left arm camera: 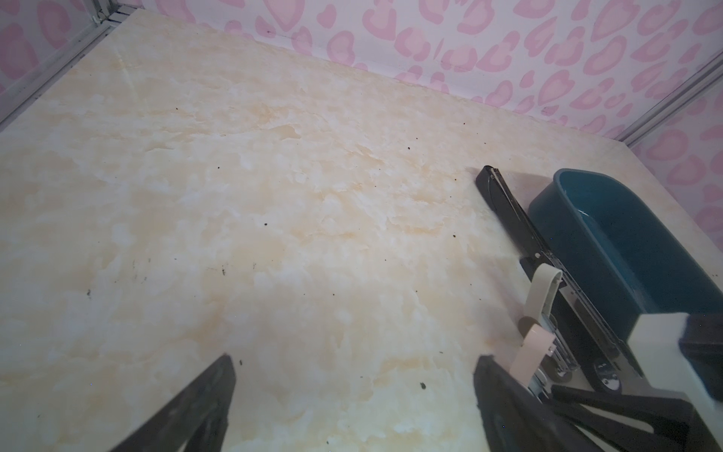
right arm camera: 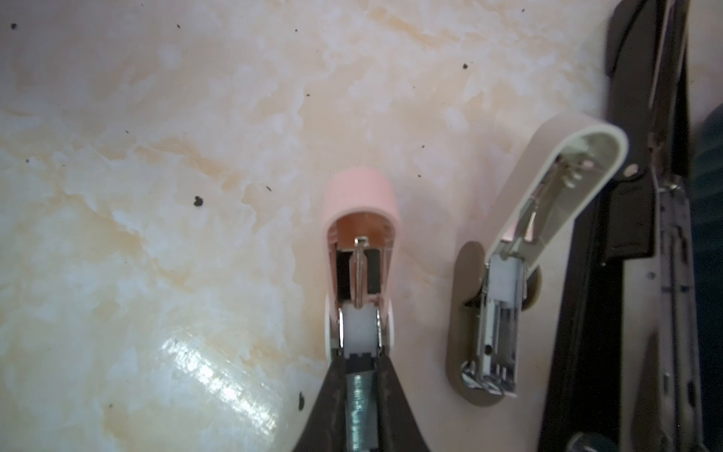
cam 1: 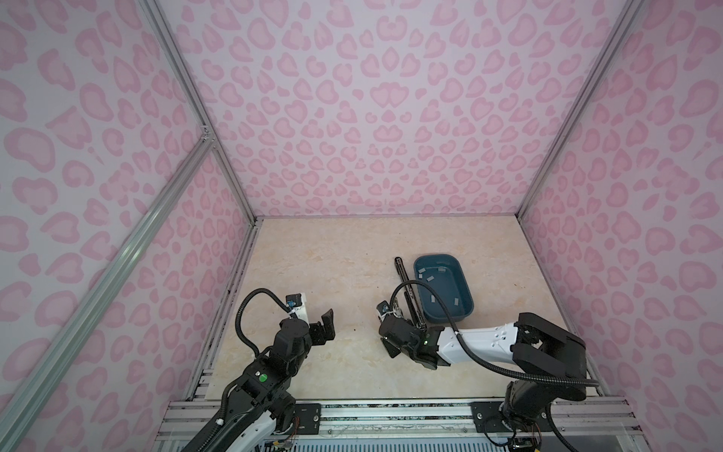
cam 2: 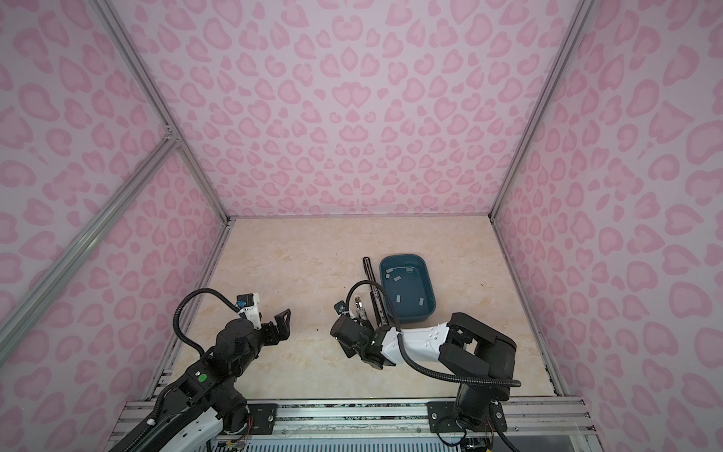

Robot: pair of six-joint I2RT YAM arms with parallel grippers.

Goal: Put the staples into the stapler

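Right gripper (right arm camera: 362, 360) comes first: its dark jaws are closed narrowly on a ribbed staple strip (right arm camera: 360, 407), with the pads against the strip's two long sides. Left gripper (left arm camera: 354, 364) hangs spread wide and empty over bare surface at about eight o'clock of the marbled table (cam 1: 332, 274), well apart from the work.

At roughly two o'clock of the table's middle sits the blue tray (cam 1: 468, 293). Along its nine o'clock side lies the long black stapler (cam 1: 407, 285). At the tray's seven o'clock, just beside that black one, stands the beige stapler (right arm camera: 547, 203), its lid swung up. Next to it is the pink stapler (right arm camera: 362, 195), also open, with its spring rod and white pusher block in plain sight. The held strip lies in line with the pink stapler's channel, its front end at the pusher. The loose staples (cam 1: 430, 278) are scattered flat on the tray floor.

We judge that the loading step itself is in hand: the strip is being seated in the pink magazine. Next we need the strip fully down in the channel, then a clean release without dragging it out, and then the lid pressed shut.
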